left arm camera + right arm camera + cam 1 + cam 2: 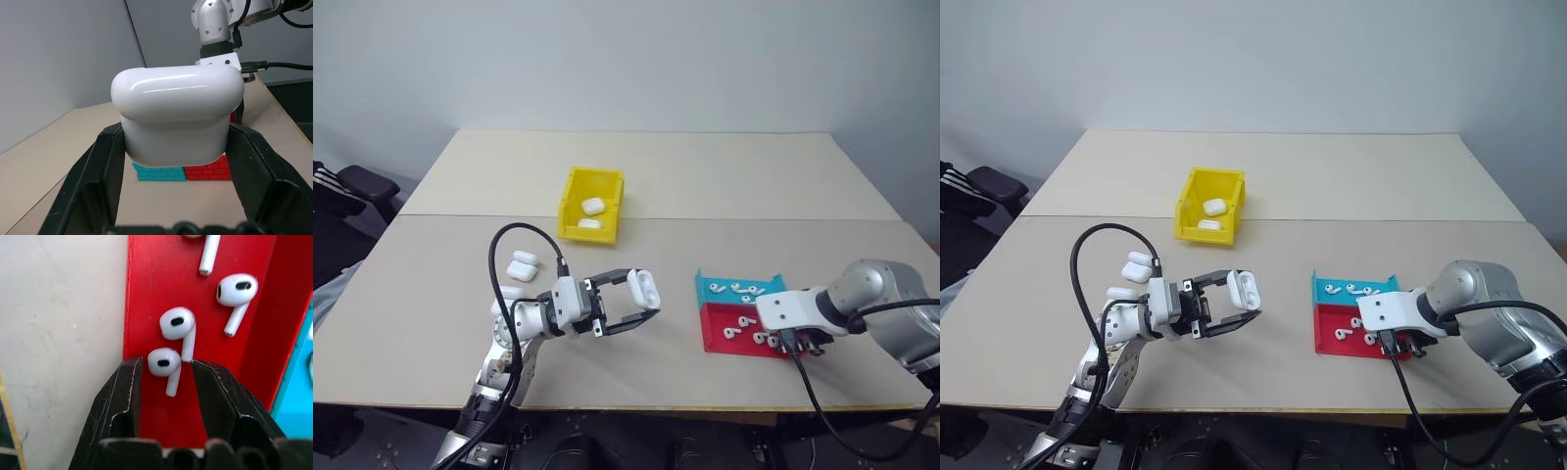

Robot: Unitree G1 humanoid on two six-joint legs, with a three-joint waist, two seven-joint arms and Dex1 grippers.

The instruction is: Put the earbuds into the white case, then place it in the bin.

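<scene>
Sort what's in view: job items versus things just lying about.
Job: case held in left tool; earbuds in red and blue trays, right tool open around one; yellow bin.
Lying about: spare cases on table.

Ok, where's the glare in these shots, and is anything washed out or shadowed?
Left wrist view: a bright streak of glare runs across the rounded lid of the white case held between the black fingers. Right wrist view: the earbuds shine glossy against the red tray. Left eye view: even, soft light, only faint shadows on the table.
</scene>
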